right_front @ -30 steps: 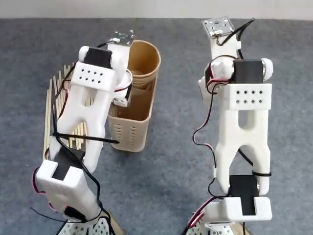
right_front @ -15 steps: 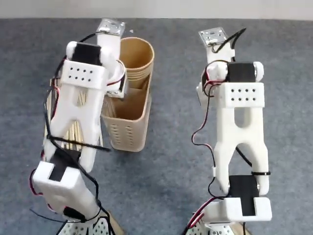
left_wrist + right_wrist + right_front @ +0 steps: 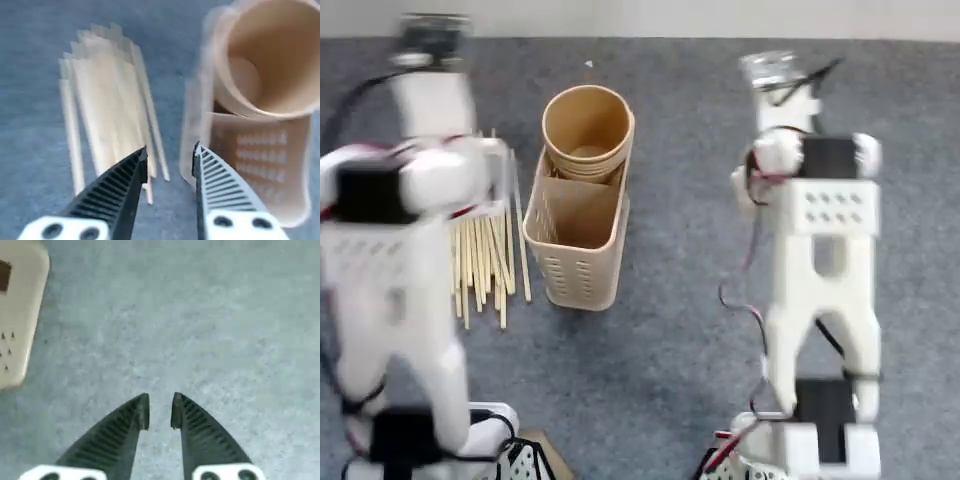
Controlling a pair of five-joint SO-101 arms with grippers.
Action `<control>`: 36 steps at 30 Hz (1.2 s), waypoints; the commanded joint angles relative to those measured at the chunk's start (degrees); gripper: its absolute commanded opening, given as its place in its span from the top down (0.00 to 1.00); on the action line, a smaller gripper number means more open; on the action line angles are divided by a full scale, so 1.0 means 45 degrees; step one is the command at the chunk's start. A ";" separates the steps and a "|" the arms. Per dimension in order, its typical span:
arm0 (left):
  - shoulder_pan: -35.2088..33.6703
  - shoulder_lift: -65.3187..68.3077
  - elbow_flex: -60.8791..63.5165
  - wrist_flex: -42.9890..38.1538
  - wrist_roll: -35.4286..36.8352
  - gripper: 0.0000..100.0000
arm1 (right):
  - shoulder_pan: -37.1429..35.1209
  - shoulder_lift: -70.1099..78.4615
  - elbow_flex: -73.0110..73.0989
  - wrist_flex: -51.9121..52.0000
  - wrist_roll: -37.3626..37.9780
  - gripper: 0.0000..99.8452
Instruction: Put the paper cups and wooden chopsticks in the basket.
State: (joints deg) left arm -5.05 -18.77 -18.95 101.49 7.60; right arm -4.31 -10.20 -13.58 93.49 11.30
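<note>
A tan basket (image 3: pixel 570 270) is being seen standing on the grey surface (image 3: pixel 670 330), between the two arms. Paper cups (image 3: pixel 588 125) are being kept in it, one inside the other, standing up with the open side on top. They are sitting in the end of the basket that is far from the arm bases. The other part of the basket is being left with nothing in it. The chopsticks (image 3: pixel 485 255) are being left out of the basket. They are lying flat in a bunch on the surface, just beside the basket, on the left arm's (image 3: pixel 390 260) side. It cannot be told if the nearest stick is touching the basket. In the left wrist view the left hand (image 3: pixel 170 155) is being held part open, with a clear gap between its two black fingers (image 3: pixel 122 182). Nothing is being held in it. It is being held up over the spot where the chopsticks (image 3: pixel 105 95) and the basket (image 3: pixel 260 150) lie side by side, with the cups (image 3: pixel 270 55) a bit farther off. The right hand (image 3: pixel 160 410) is being held open just a little, with a thin gap between its tips, and nothing is being held in it. It is hanging over bare surface, and a corner of the basket (image 3: pixel 20 315) is being seen well apart from it.
</note>
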 commanded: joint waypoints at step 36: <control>-0.3761 -0.0811 0.9758 -0.6408 -0.4181 0.82 | 0.3897 -2.0718 2.6188 -0.8567 0.2930 0.91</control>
State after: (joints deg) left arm -27.47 -32.57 31.60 72.13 -15.43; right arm 8.26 -103.65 95.25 54.64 24.04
